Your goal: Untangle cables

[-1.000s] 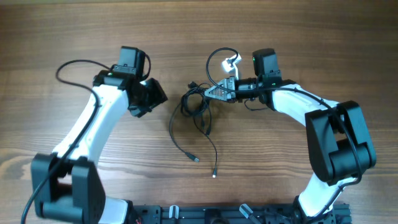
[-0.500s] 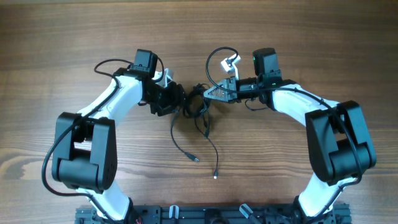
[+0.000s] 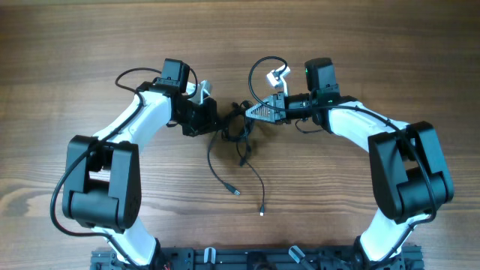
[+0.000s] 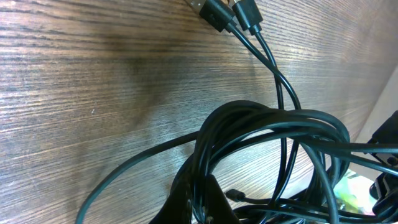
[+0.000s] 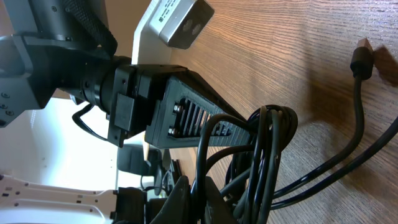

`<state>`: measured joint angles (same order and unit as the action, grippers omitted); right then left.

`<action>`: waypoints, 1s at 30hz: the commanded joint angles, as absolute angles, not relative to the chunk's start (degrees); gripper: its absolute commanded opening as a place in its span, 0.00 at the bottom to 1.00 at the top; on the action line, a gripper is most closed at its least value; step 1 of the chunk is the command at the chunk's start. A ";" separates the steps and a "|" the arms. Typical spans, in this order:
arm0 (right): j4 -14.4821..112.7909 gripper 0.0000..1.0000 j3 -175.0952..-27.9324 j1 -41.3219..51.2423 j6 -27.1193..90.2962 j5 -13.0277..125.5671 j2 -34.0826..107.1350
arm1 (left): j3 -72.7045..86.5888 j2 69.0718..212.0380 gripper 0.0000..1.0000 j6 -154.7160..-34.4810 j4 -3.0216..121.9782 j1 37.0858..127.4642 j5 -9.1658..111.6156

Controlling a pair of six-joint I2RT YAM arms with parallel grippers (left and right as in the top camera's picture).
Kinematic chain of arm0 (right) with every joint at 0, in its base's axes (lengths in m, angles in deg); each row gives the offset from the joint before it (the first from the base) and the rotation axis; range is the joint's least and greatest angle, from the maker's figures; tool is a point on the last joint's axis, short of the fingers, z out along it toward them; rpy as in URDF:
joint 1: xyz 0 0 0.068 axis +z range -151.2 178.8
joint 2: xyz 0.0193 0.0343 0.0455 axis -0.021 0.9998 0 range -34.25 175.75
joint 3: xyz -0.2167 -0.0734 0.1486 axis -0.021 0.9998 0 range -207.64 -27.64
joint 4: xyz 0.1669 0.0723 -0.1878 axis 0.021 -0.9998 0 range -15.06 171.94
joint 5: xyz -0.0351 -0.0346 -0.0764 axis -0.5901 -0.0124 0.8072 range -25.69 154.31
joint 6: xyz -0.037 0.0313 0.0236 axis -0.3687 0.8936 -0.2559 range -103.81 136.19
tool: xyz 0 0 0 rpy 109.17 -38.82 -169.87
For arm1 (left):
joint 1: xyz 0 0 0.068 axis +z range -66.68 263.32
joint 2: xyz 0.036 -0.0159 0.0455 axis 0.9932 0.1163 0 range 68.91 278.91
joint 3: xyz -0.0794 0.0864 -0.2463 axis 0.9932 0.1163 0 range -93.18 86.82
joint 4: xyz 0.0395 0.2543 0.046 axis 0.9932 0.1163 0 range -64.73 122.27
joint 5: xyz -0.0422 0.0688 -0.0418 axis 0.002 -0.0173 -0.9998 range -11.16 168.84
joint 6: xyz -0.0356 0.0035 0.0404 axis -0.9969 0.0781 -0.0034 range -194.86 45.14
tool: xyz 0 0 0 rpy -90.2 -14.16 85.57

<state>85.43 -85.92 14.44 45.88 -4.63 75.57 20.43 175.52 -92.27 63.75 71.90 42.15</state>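
A knot of black cables (image 3: pixel 238 132) lies mid-table between both arms. Two loose ends with plugs (image 3: pixel 236 192) trail toward the front. My left gripper (image 3: pixel 218 124) is at the knot's left side, shut on a few strands. In the left wrist view its fingers (image 4: pixel 201 182) pinch those strands of the cable bundle (image 4: pixel 267 134), and two USB plugs (image 4: pixel 214 12) lie at the top. My right gripper (image 3: pixel 252 114) is shut on strands at the knot's right side. The right wrist view shows it (image 5: pixel 196 183) clamped on a loop of cable (image 5: pixel 264 149), facing the left gripper's body (image 5: pixel 186 112).
The wooden table (image 3: pixel 360 45) stretches all round the knot. A white wrist camera with a black lead sits behind the right gripper. Each arm's own black lead (image 3: pixel 131 75) arcs beside it. A dark rail (image 3: pixel 247 259) runs along the front edge.
My left arm swung right to the knot and its jaws closed on the strands. The loose front cable ends shifted slightly. The right arm has stayed put.
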 commanded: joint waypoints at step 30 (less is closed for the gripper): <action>74.41 0.53 -86.77 14.39 53.31 9.75 74.20 | 20.21 175.97 0.04 -55.33 59.86 71.97 24.67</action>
